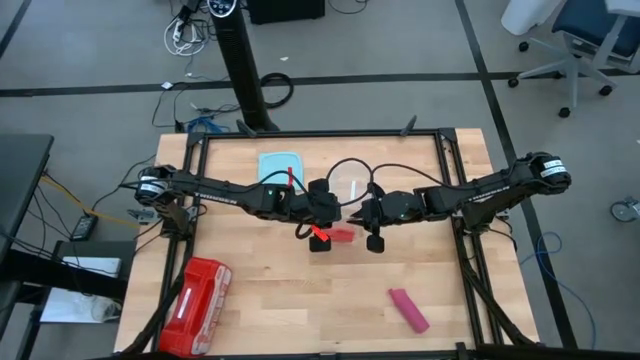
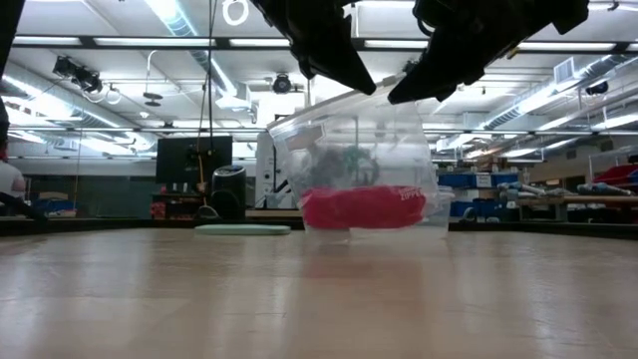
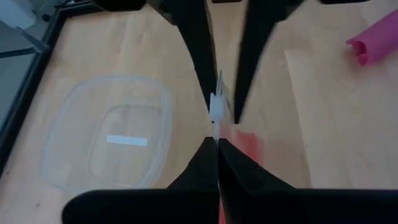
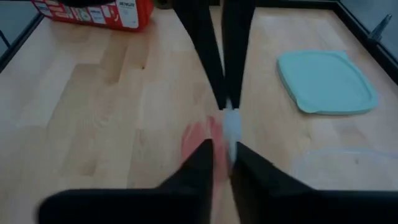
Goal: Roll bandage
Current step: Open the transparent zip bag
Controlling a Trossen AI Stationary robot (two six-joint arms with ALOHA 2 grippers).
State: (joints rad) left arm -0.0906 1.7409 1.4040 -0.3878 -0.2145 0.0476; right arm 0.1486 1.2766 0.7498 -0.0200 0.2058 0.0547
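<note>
Both grippers meet mid-table, the left gripper (image 1: 322, 228) and right gripper (image 1: 368, 226) each pinched on a top edge of a clear bag (image 2: 359, 160), while the bandage (image 1: 409, 309), a pink roll lying diagonally, sits well apart, nearer the right gripper.

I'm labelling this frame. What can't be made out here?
High view: arms hide most of the bag that the left gripper and right gripper pinch.
Low view: plastic blurs the red lump inside.
Left wrist view: the edge cuts off the bandage.
Right wrist view: case print too small, cut by the edge.
</note>
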